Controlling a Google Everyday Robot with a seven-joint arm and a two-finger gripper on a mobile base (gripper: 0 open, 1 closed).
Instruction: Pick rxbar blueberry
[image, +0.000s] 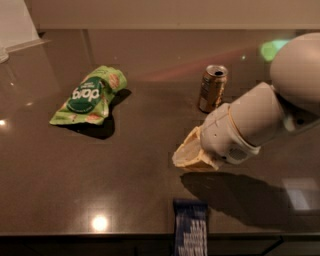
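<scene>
So the grab's not done: the flat navy-blue rxbar blueberry wrapper (190, 231) lies at the desk's (125, 185) front edge, clear of the cream hand (192, 152) hovering behind it (open or closed, can't tell), which needs lining up over it.
</scene>
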